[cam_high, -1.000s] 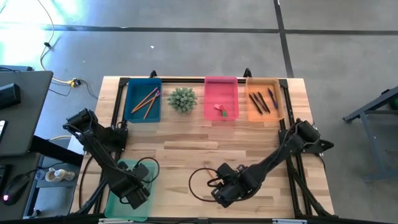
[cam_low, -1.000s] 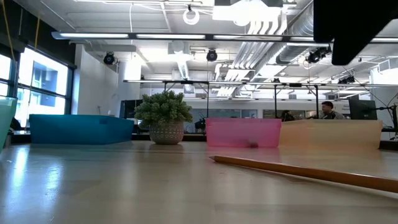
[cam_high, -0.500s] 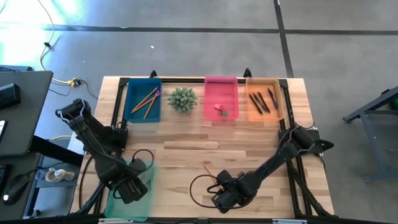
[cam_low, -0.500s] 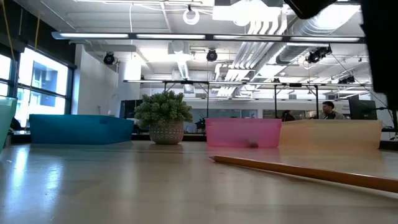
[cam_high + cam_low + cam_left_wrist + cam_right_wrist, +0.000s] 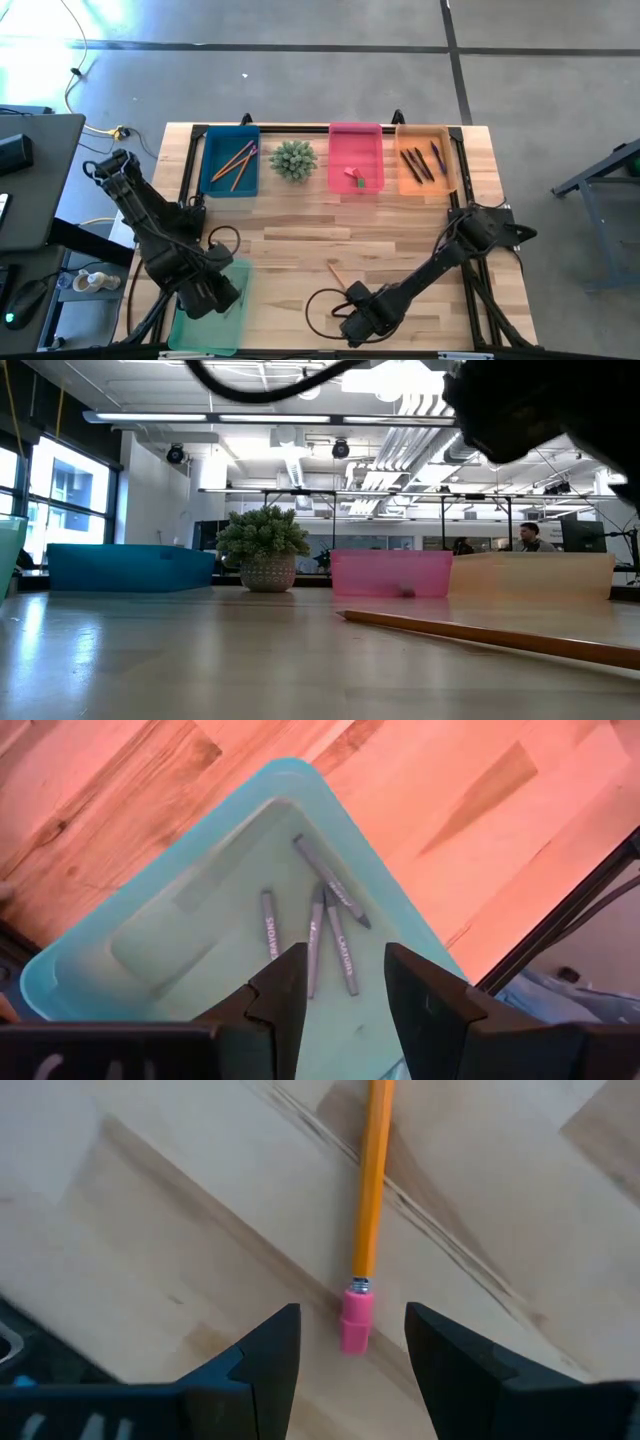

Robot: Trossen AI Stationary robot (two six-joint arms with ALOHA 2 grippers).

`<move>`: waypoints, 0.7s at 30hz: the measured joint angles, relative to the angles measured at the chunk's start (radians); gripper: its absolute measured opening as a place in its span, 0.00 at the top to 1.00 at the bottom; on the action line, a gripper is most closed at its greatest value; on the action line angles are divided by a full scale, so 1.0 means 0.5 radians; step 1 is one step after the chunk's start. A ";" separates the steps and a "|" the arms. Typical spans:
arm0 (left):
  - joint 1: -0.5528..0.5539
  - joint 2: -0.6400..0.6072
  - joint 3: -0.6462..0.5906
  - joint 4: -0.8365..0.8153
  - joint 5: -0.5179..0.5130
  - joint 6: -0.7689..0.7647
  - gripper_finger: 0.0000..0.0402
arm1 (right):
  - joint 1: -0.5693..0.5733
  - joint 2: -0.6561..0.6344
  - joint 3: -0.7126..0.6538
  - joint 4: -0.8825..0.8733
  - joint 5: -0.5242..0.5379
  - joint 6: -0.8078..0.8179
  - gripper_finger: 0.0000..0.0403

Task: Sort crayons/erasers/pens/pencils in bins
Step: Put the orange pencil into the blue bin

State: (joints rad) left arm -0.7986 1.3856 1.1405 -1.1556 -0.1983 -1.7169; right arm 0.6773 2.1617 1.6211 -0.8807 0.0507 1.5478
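Note:
An orange pencil (image 5: 372, 1190) with a pink eraser cap (image 5: 354, 1321) lies flat on the wood (image 5: 337, 272), near the table's near edge. My right gripper (image 5: 352, 1316) hovers open above its eraser end, one finger on each side, touching nothing; in the high view the gripper (image 5: 358, 322) sits just nearer than the pencil. My left gripper (image 5: 345, 970) is open and empty above the light green bin (image 5: 120, 935), where several grey crayons (image 5: 340, 935) lie on the floor. In the low view the pencil (image 5: 480, 635) rests along the table.
Along the far edge stand the blue bin (image 5: 213, 165) with pencils, a spiky plant (image 5: 293, 160), the pink bin (image 5: 368, 150) with erasers and the orange bin (image 5: 448, 160) with dark pens. The light green bin (image 5: 225, 325) sits at the near left corner. Bare wood lies between.
My right gripper has drawn back toward the table's near edge, uncovering the pencil, which has stayed where it lay. My left arm has risen over the green bin.

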 joint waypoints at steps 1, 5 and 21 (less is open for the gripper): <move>0.000 0.000 0.000 -0.001 0.001 0.000 0.70 | 0.000 0.015 0.000 0.011 -0.006 0.000 0.57; -0.001 0.000 0.000 -0.001 0.006 0.000 0.70 | 0.000 0.055 0.004 0.030 -0.019 -0.002 0.59; -0.008 -0.249 0.000 -0.208 0.008 0.087 0.70 | 0.001 0.068 0.007 -0.069 0.038 -0.075 0.97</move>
State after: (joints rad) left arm -0.8025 1.2609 1.1404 -1.2597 -0.1944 -1.6732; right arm 0.6777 2.1956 1.6245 -0.9154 0.0696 1.5105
